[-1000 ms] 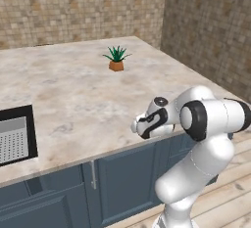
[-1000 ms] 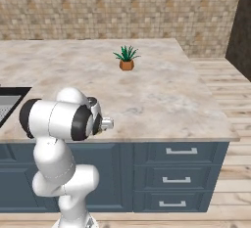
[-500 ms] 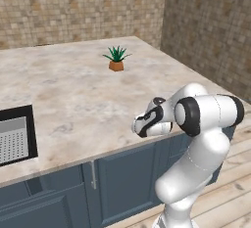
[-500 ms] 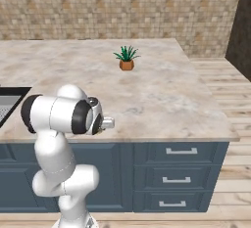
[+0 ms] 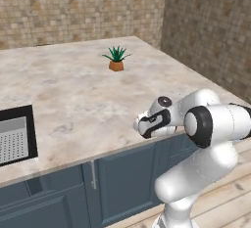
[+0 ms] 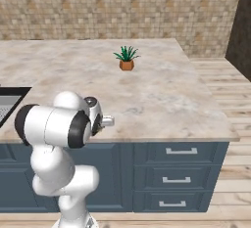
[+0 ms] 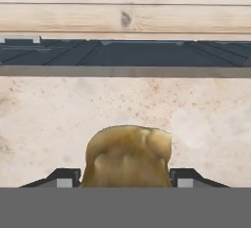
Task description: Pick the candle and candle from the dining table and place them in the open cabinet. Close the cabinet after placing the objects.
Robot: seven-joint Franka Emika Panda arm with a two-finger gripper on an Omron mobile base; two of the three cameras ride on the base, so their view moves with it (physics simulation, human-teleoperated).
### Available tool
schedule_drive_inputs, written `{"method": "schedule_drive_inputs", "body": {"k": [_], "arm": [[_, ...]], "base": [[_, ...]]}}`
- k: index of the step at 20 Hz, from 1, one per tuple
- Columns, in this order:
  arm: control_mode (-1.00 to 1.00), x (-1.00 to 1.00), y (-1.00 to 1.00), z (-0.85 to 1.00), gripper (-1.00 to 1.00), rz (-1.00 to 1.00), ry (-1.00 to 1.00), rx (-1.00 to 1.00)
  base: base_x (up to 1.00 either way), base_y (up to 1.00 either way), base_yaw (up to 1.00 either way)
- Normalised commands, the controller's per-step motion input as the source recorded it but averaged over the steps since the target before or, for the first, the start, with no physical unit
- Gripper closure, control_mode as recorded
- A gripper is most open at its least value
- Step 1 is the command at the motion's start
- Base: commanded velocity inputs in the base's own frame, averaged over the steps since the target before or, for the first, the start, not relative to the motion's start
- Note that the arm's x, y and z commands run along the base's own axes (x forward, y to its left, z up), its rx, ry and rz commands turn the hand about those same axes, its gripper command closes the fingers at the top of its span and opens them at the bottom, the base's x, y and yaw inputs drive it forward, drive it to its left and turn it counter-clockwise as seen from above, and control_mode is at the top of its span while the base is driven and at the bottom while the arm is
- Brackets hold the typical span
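The end effector (image 7: pixel 125 180) is seen closed around a yellow-gold candle (image 7: pixel 127 156), which sits right between the two dark fingertips (image 7: pixel 63 177) at 6 o'clock in the hand view. The ribbed, lumpy top of the candle is turned toward the camera, so its full shape can't really be made out.

Beyond the candle, the beige marbled surface (image 7: pixel 196 114) is spread across the middle of the hand view, with its edge, blue-grey fronts (image 7: pixel 127 53) and then a wood floor (image 7: pixel 127 16) stacked up toward 12 o'clock.

From the base cameras, the hand (image 5: pixel 154 120) is held low over the near edge of the surface (image 5: pixel 73 90), with the arm folded tight at the elbow. The candle itself can't be picked out in those views.

A spiky plant (image 5: pixel 116 58) in an orange pot is parked well away at about 12 o'clock on the surface, also visible from the right side (image 6: pixel 127 58). A dark-framed sink (image 5: pixel 14 136) is cut into the surface at 9 o'clock. Drawers (image 6: pixel 181 173) with short silver handles are seen below the edge at 4 o'clock.
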Motion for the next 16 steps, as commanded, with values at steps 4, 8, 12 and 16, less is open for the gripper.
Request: {"method": "schedule_drive_inputs", "body": {"k": [4, 8, 12, 16], "arm": [[-1.0, -0.51, 0.0, 0.61, 1.0, 0.0, -0.12, 0.0], [-1.0, -0.52, 0.0, 0.63, 1.0, 0.0, -0.09, 0.0], [-1.0, -0.38, 0.0, 0.49, 1.0, 0.0, -0.04, 0.0], [-1.0, -0.27, 0.0, 0.4, 1.0, 0.0, 0.0, 0.0]], "base": [[0.0, 0.0, 0.0], [0.0, 0.0, 0.0], [0.0, 0.0, 0.0], [0.0, 0.0, 0.0]]}}
